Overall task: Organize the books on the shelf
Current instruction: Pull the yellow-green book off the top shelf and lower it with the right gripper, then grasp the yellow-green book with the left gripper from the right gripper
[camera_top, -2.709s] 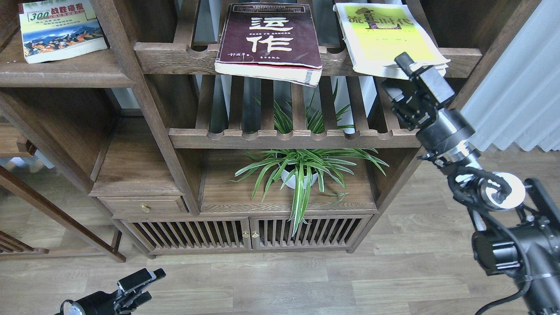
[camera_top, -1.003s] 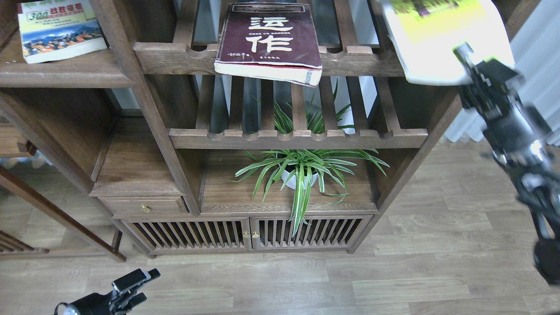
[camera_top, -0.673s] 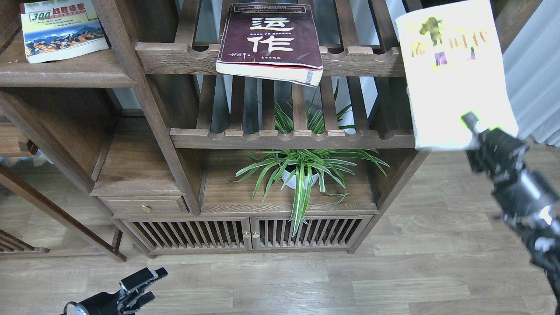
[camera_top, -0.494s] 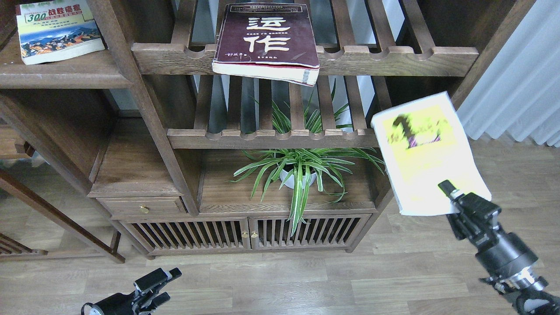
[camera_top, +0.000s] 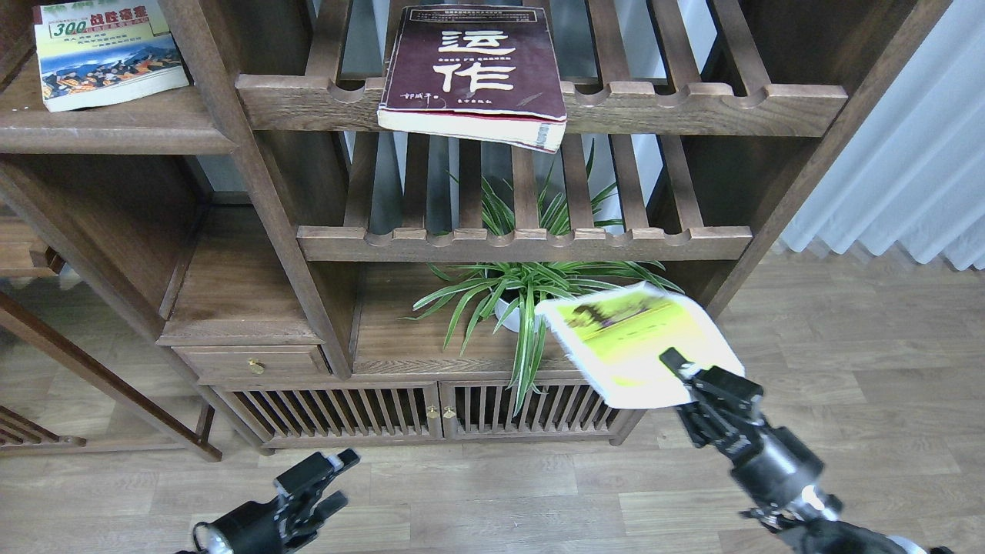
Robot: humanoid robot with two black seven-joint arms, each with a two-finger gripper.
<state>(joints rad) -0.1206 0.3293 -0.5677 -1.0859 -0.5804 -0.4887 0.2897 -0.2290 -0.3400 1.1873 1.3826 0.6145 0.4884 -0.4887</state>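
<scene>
Green 300 book lies on the solid shelf at far left. Your left claw hangs low, fingers parted, empty. Maroon book overhangs the slatted rack. Right claw pinches the yellow-green book by its bottom edge, so swing left gently, keeping it level.

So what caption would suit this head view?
Right gripper carries the yellow-green book past the spider plant.
</scene>
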